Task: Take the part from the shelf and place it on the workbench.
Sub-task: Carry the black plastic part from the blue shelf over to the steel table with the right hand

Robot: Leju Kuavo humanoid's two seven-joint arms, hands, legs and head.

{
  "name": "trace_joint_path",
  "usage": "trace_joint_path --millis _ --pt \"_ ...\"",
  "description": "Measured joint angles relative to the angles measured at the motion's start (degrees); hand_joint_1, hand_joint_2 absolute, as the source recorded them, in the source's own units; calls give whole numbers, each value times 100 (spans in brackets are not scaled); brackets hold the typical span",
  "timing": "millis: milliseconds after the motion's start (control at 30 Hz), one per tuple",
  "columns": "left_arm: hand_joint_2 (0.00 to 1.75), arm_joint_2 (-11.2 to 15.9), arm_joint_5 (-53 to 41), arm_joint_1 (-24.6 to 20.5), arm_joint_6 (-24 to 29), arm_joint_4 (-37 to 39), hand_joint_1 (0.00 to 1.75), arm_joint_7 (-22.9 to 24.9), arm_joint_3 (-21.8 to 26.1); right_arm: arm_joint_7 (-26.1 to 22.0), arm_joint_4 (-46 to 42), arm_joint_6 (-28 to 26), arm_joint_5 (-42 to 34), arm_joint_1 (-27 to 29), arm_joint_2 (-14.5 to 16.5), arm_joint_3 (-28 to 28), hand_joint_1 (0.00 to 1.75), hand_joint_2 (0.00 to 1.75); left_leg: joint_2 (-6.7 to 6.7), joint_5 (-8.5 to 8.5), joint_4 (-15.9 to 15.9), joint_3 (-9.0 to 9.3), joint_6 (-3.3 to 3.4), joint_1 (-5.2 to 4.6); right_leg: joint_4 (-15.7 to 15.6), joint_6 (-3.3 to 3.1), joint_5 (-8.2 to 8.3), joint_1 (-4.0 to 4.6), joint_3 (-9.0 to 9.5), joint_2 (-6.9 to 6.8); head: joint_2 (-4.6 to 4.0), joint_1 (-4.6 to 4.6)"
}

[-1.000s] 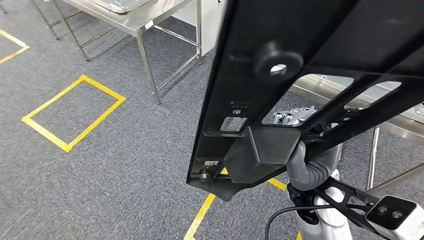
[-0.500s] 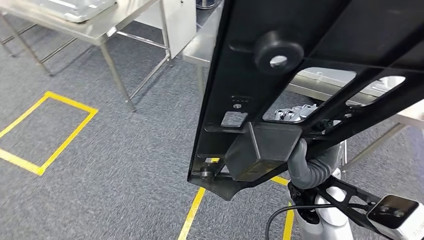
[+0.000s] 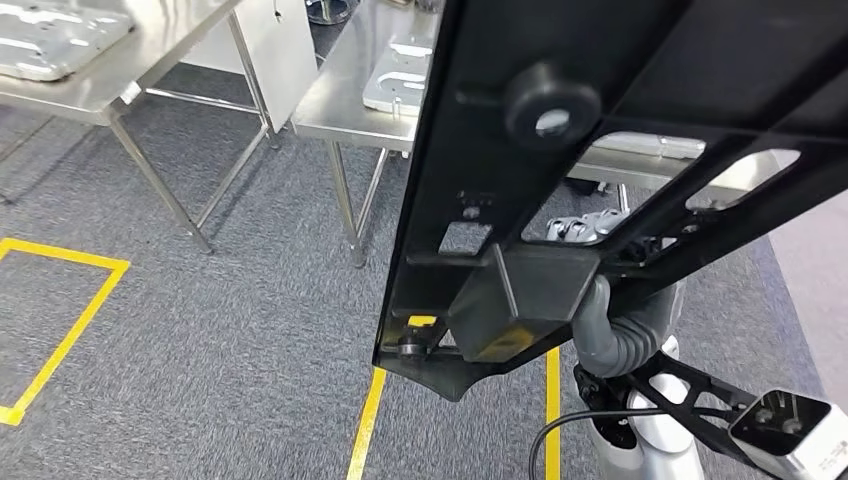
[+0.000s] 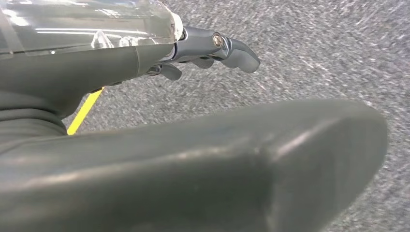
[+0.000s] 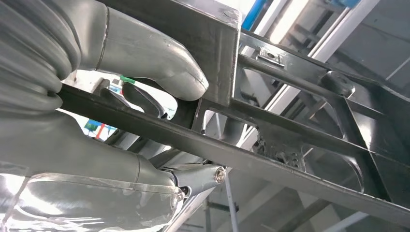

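The large black ribbed plastic frame part [image 3: 600,150] is carried high and tilted, close before the head, the right hand [image 3: 600,300] clamped on its lower bar to clear the steel desk [image 3: 350,90] ahead, while the left hand [image 4: 212,46] hangs empty, fingers loosely apart.

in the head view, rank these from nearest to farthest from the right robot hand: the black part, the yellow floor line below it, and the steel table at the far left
1. The black part: held by the right robot hand, in contact.
2. The yellow floor line: on the carpet just below and left of the part's lower end.
3. The steel table: at the upper left corner, across the carpet.
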Motion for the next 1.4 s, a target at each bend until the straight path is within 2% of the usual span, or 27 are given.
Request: trace_joint_path --millis 67,133,200,233,267,300,367,433,500,533,600,667,700,733,767,800,867,933,1000,1033,1100,1167,1233,1267,1300,1367,1400 --pt "0 -8 -3 -16 -13 0 0 -29 0 -20 0 -1 0 1 -2 -1 175 175 127 24 -50 27 82 7 169 66 -111 5 -85 -216 0 1" --pt "0 -10 -9 -2 -26 0 0 -53 0 -44 2 -2 0 2 -4 -2 175 175 272 21 -74 45 133 4 775 119 -426 -2 -388 -540 0 1" --pt "0 -10 -16 16 -40 0 0 -61 0 -62 11 -3 0 21 -7 -2 175 175 427 1 -72 48 149 -8 1460 158 -671 -30 -752 -653 0 1" --pt "0 -10 -19 16 -48 0 0 -62 0 -67 17 -3 0 33 -9 -2 175 175 502 -12 -71 55 147 -11 1574 166 -653 -40 -818 -676 0 1" --pt "0 -10 -22 11 -54 0 0 -64 0 -70 22 -4 0 42 -10 -2 175 175 570 -26 -70 69 140 -12 1454 163 -532 -45 -762 -698 1 1" --pt "0 -10 -25 4 -59 0 0 -64 -1 -74 26 -6 0 47 -10 -3 175 175 633 -43 -71 93 130 -15 1127 145 -338 -42 -591 -748 1 1" --pt "0 -13 -32 -3 -71 0 0 -67 -2 -83 26 -9 0 44 -10 -4 175 175 745 -86 -69 146 92 -32 337 65 -31 14 -177 -1007 1 1" --pt "0 -18 -41 -4 -84 0 0 -71 -2 -99 26 -10 0 40 -13 -7 175 175 856 -125 -69 182 36 -48 -21 -13 37 84 -4 -1156 1 1" --pt "0 -19 -49 -15 -95 0 0 -75 -3 -117 26 -11 0 44 -25 -16 175 175 978 -156 -88 220 -23 -58 -53 -59 40 89 -5 -1027 0 0" --pt "0 -17 -50 -29 -100 0 0 -79 -5 -126 25 -11 0 47 -32 -21 175 175 954 -189 -72 237 -54 -54 -83 -79 53 71 11 -958 1 0" --pt "0 -13 -48 -47 -110 0 0 -99 -9 -142 29 -10 -1 45 -39 -26 175 175 703 -393 228 131 -99 -45 -142 -128 81 23 56 -836 1 -1" --pt "0 -3 -34 -26 -117 0 0 -125 -10 -150 44 -4 -2 48 -41 -26 175 175 422 -728 953 -223 -121 -32 -146 -160 79 9 67 -702 1 -2" --pt "0 2 -26 -8 -120 0 0 -136 -10 -151 56 0 -2 53 -42 -26 175 175 375 -833 1294 -413 -133 -31 -140 -167 74 8 68 -620 1 -2" --pt "0 7 -16 6 -127 0 0 -145 -9 -152 69 3 -2 58 -42 -26 175 175 356 -838 1487 -542 -142 -29 -131 -168 67 6 71 -534 1 -2" --pt "0 10 -9 12 -137 0 0 -153 -8 -152 84 5 -2 60 -43 -26 175 175 349 -727 1460 -569 -149 -24 -120 -162 59 4 78 -450 0 -2" --pt "0 13 -2 11 -149 -1 0 -160 -7 -154 98 6 -2 61 -44 -26 175 175 326 -517 1212 -491 -151 -13 -104 -150 45 -1 89 -371 0 -2" --pt "0 17 11 7 -171 -1 0 -171 -7 -157 126 -1 4 55 -45 -26 175 175 92 -115 463 -210 -147 29 -45 -103 2 -3 85 -229 0 -1" --pt "0 18 32 9 -195 0 0 -171 -6 -160 155 -35 46 45 -44 -26 175 175 -130 8 70 -66 -116 52 9 -44 -20 -6 35 -117 0 -1" --pt "0 18 49 0 -220 0 0 -164 -4 -162 183 -93 102 41 -45 -26 175 175 -113 0 45 -57 -46 38 5 30 -6 -25 -1 -31 1 -1" --pt "0 16 54 -11 -233 0 0 -162 -2 -162 192 -113 123 42 -46 -26 175 175 -76 15 23 -42 -4 37 16 65 -16 -32 -6 -54 1 0" --pt "0 13 57 -23 -263 0 0 -159 -1 -163 203 -131 142 25 -48 -26 175 175 1 43 -29 -7 75 47 282 122 -183 -26 -125 -303 1 0" --pt "0 11 59 -5 -295 0 0 -147 4 -168 219 -138 148 11 -49 -26 175 175 83 40 -47 10 116 35 980 158 -518 -33 -474 -591 1 1" --pt "0 13 61 17 -320 0 0 -132 14 -171 245 -155 149 20 -51 -26 175 175 162 27 -45 12 124 23 1580 179 -694 -53 -800 -670 1 1" --pt "0 13 61 19 -332 0 0 -126 18 -171 257 -166 149 24 -52 -26 175 175 192 19 -44 19 121 21 1590 178 -626 -57 -817 -681 0 1" --pt "0 13 60 16 -344 0 0 -124 20 -172 266 -178 149 26 -54 -26 175 175 212 9 -44 32 114 19 1366 165 -459 -56 -712 -687 0 1" --pt "0 8 58 7 -365 0 0 -120 20 -176 273 -194 149 22 -54 -26 175 175 238 -16 -45 68 89 12 551 102 -81 -35 -296 -700 0 1" --pt "0 5 58 5 -371 0 0 -118 20 -179 273 -197 149 18 -54 -26 175 175 246 -31 -43 77 67 3 224 70 24 -15 -132 -709 0 1"
